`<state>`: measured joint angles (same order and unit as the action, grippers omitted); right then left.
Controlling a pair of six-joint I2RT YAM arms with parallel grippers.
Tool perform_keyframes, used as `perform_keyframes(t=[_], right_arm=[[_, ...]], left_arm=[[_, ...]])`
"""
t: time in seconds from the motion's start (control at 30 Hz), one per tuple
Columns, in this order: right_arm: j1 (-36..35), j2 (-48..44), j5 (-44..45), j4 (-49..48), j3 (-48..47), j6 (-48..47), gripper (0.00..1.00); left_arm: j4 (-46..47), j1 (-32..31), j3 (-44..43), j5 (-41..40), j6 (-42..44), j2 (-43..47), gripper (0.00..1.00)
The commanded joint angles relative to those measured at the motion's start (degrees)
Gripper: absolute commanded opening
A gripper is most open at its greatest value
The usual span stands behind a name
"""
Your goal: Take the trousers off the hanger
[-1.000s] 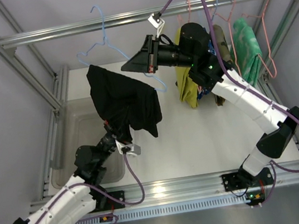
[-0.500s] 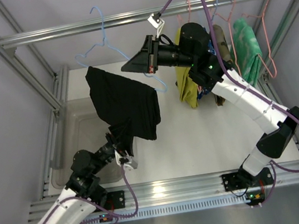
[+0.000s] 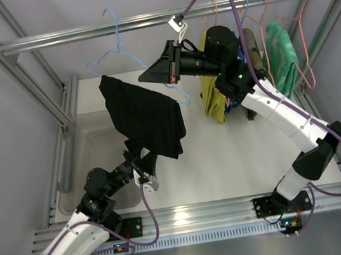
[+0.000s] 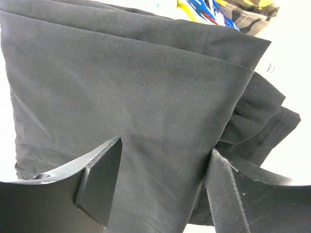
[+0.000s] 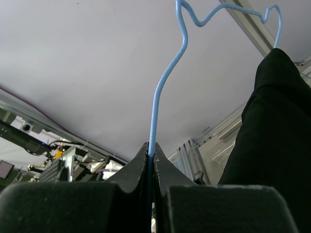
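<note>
Black matte trousers drape thin blue wire hanger; R gripper pinches wire, L gripper agape at cloth.

A white table top fills the middle of the top view; along the bottom of the frame it is edged by silver metal rails that catch a bright patch of light; a clear plastic tub sits at its left side. A silver metal bar runs across the upper part of the frame, with slanted posts at the upper left and upper right; plain, pale grey-lilac walls close in the left, right and far sides.
</note>
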<state>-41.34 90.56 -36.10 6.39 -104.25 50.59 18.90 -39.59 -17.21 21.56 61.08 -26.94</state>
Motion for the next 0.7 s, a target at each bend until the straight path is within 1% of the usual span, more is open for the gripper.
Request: perform_keyframes(t=[0.0,0.13,0.27,0.37,0.4,0.5,0.57,0.67], right_arm=[[0.74,-1.97,-0.47,-5.69,-2.10,-0.32,0.00],[0.74,-2.06,-0.47,-5.69,-2.10,-0.31,0.00],[0.74,-2.23,-0.47,-5.43,-1.93,-0.66,0.00],[0.74,-2.23,-0.38,-5.60,-1.84,-0.49,0.00],[0.74,-2.23,-0.38,-5.60,-1.92,-0.40,0.00],[0.82,-2.32,-0.38,-5.86,-2.01,-0.23,0.00],[0.82,-2.32,-0.29,-5.87,-2.01,-0.14,0.00],[0.82,-2.50,-0.38,-5.78,-1.84,-0.14,0.00]], left_arm=[[-2.01,-0.22,-1.33,2.96,0.35,2.41,0.72],[-1.94,-0.22,-0.37,3.49,1.15,2.86,0.72],[-0.61,-0.22,-0.98,3.22,0.53,1.37,0.72],[-2.71,-0.22,-1.42,4.01,0.27,1.10,0.74],[-3.85,-0.22,-1.86,5.15,0.27,1.27,0.84],[-6.32,-0.22,-1.43,7.00,1.76,1.80,0.97],[-5.19,-0.22,-0.81,7.00,1.68,1.89,0.99],[-1.59,-0.22,-0.10,6.04,0.89,1.02,0.99]])
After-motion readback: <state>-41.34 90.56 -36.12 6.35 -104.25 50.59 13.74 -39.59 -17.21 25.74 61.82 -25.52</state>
